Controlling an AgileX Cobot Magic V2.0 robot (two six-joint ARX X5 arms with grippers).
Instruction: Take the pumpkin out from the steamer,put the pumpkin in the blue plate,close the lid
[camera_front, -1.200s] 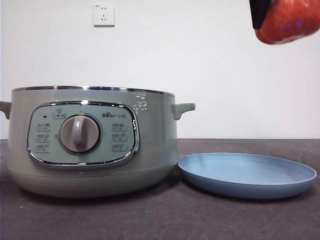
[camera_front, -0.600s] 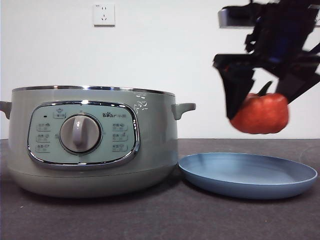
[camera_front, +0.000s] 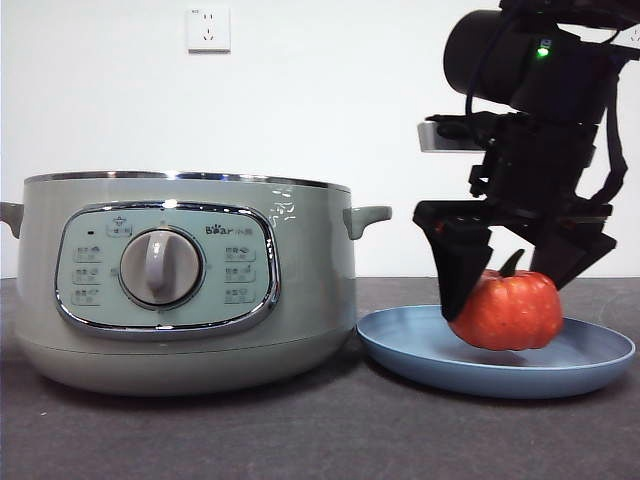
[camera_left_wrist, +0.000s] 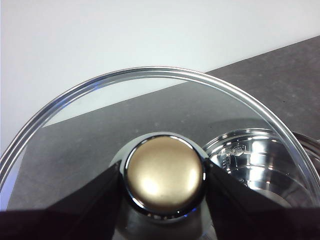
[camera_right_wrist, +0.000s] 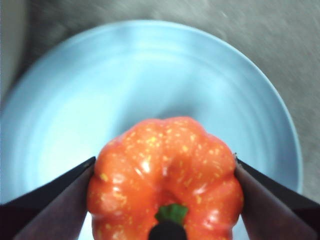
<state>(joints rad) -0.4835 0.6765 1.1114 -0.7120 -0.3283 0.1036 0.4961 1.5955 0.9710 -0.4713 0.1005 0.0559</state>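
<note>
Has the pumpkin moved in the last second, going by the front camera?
Yes. The pumpkin, clamped in the right gripper, has come down from the frame's top right corner, well above the steamer rim, to sit low over the blue plate.

The right pincer (camera_front: 510, 285) drops from the top corner of the front view to just above the blue plate (camera_front: 600, 362), carrying the pumpkin (camera_front: 507, 310) clamped between its jaws. The pumpkin now hangs low inside the plate's rim.

Speckled orange-red toy pumpkin (camera_front: 506, 309) with green stem, matte light-blue round plate (camera_front: 420, 345), sage-green chrome-rimmed electric steamer (camera_front: 180, 280), dark grey tabletop (camera_front: 300, 430).
</note>
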